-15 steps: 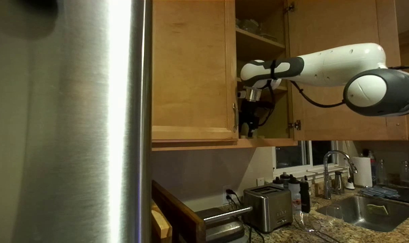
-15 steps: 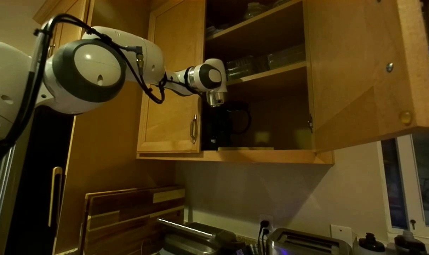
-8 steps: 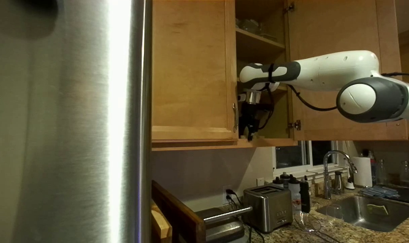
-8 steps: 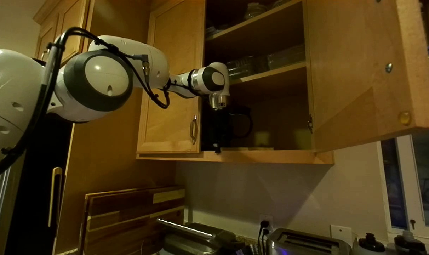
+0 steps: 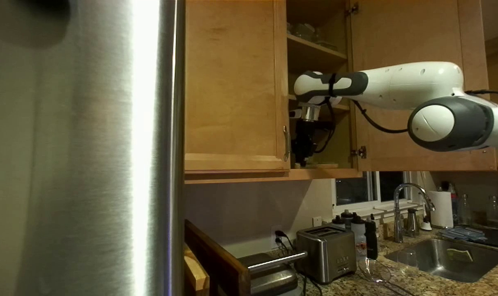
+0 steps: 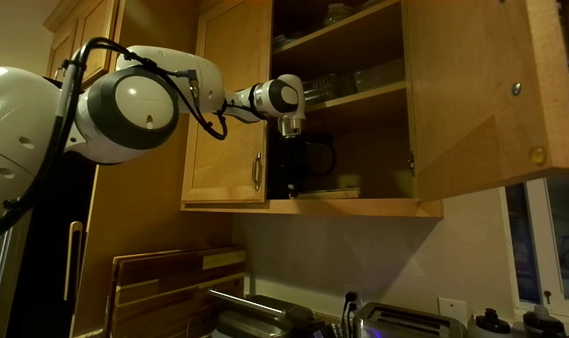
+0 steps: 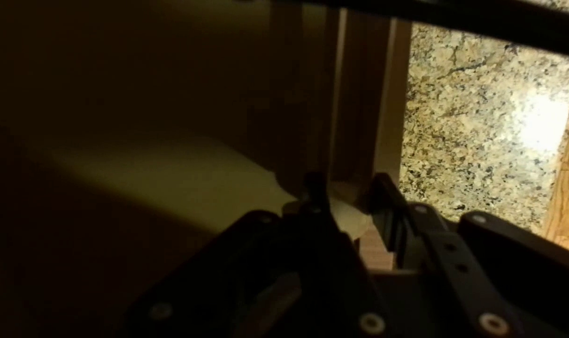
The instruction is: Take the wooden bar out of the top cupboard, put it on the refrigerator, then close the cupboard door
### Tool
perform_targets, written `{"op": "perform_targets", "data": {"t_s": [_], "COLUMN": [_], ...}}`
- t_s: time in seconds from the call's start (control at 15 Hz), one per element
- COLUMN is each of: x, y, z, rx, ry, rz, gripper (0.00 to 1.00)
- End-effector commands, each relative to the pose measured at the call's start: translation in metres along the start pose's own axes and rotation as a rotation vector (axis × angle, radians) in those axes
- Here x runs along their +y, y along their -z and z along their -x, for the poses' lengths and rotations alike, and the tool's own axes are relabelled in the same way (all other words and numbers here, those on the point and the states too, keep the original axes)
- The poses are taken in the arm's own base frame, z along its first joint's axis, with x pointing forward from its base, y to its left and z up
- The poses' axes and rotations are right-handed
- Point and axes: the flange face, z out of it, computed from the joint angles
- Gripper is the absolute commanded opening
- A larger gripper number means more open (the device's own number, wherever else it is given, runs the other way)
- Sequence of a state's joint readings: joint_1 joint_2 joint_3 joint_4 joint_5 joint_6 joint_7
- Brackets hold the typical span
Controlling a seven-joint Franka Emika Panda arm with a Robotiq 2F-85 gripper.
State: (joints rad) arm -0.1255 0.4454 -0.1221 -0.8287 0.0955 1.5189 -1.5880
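Wrist and exterior views show your end effector (image 7: 349, 193) part-closed, apparently pinching the wooden bar (image 6: 336, 193) near one end inside the cupboard (image 6: 355, 206), its door (image 6: 472, 98) open presumably for pulling it out.

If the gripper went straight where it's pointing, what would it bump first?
Probably the floor of the top cupboard: the gripper points down, apparently holding the wooden bar, though the gap below is unclear.

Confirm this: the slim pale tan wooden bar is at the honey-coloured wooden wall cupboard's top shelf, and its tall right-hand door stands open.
Wrong level: the slim pale tan wooden bar is at the bottom of the honey-coloured wooden wall cupboard, as both exterior views show. Its tall right-hand door does stand open.
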Motion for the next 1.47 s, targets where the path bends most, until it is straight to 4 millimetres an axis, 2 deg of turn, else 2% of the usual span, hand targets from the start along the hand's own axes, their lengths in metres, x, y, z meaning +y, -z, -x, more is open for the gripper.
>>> {"op": "perform_targets", "data": {"t_s": [0.0, 0.53, 0.6, 0.67, 0.8, 1.2, 1.27, 1.33, 1.4], "x": [0.004, 0.009, 0.010, 0.011, 0.014, 0.016, 0.016, 0.016, 0.016], "y": [0.001, -0.001, -0.002, -0.006, -0.013, -0.007, -0.006, -0.006, -0.006], "z": [0.007, 0.007, 0.006, 0.004, 0.001, 0.004, 0.004, 0.005, 0.006], "rx": [0.014, 0.010, 0.003, 0.001, 0.001, -0.003, -0.002, 0.000, 0.000], "ry": [0.010, 0.005, 0.003, 0.008, -0.002, -0.005, -0.004, -0.006, -0.006], "rz": [0.004, 0.017, 0.020, 0.012, 0.007, 0.027, 0.029, 0.028, 0.029], "gripper": [0.07, 0.07, 0.10, 0.54, 0.60, 0.98, 0.99, 0.63, 0.66]}}
